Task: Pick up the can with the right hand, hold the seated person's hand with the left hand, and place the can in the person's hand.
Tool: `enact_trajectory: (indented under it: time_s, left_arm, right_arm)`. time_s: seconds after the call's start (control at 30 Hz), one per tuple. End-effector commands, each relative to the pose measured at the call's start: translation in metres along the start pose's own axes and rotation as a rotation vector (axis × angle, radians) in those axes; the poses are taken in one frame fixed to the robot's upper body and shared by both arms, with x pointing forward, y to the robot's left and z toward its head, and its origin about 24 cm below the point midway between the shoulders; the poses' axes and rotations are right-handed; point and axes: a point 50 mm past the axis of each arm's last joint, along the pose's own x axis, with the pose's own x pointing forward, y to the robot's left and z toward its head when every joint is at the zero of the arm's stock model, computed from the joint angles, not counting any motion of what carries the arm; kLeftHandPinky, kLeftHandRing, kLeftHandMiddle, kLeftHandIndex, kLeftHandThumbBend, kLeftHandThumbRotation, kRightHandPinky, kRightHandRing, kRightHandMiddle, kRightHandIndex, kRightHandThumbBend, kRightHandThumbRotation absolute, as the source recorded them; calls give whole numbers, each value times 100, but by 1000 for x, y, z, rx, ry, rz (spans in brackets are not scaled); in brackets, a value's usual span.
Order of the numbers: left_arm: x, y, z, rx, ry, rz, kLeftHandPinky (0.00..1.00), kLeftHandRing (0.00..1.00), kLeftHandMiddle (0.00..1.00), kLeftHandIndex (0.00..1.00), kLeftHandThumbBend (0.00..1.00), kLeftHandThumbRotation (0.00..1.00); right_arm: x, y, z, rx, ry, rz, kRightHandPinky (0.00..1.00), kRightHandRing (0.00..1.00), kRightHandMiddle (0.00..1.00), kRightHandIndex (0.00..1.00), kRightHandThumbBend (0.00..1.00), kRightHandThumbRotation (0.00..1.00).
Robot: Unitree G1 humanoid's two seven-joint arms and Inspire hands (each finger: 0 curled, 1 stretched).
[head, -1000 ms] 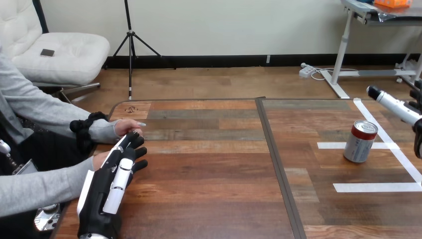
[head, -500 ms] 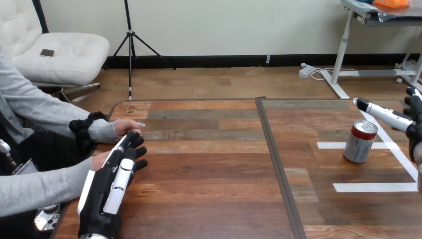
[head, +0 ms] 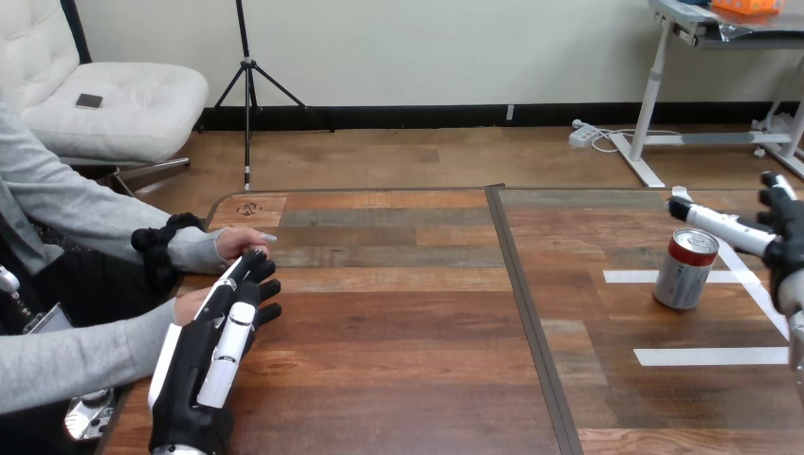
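A silver can with a red top band [head: 686, 269] stands upright on the right half of the table, between white tape lines. My right hand [head: 770, 237] hovers at the right edge, fingers straight and open, one finger reaching out just behind and above the can without touching it. My left hand [head: 213, 346] lies at the table's left, fingers straight, resting over the person's nearer hand [head: 190, 303], which peeks out beside it. The person's farther hand [head: 245, 241] rests on the table just beyond my fingertips.
White tape lines [head: 717, 356] mark a box on the right half of the table. A dark seam [head: 527, 303] splits the tabletop down the middle. The person's grey sleeves [head: 66, 355] come in from the left edge.
My right hand has moved left toward the can, its outstretched finger now reaching just behind the can's top. My left hand and the person's hands have stayed put.
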Motion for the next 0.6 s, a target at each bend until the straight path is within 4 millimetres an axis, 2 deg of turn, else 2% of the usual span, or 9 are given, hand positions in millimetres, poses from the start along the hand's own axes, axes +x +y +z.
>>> enact_trajectory:
  time_s: [0.0, 0.03, 0.27, 0.57]
  left_arm:
    - [18, -2, 15, 5, -79, -13, 82, 86, 88, 87, 59, 84]
    - [18, -2, 16, 4, -78, -14, 82, 86, 88, 87, 60, 83]
    - [17, -2, 16, 7, -77, -15, 82, 86, 88, 88, 59, 83]
    - [17, -1, 16, 7, -82, -15, 82, 86, 88, 87, 57, 83]
  right_arm:
    - [3, 18, 14, -29, -28, 44, 84, 97, 99, 100, 100, 31]
    - [3, 19, 14, -34, -27, 45, 79, 95, 98, 100, 100, 31]
    - [3, 22, 15, -57, -28, 67, 66, 94, 97, 100, 100, 33]
    - [3, 26, 15, -81, -24, 94, 71, 97, 100, 100, 100, 33]
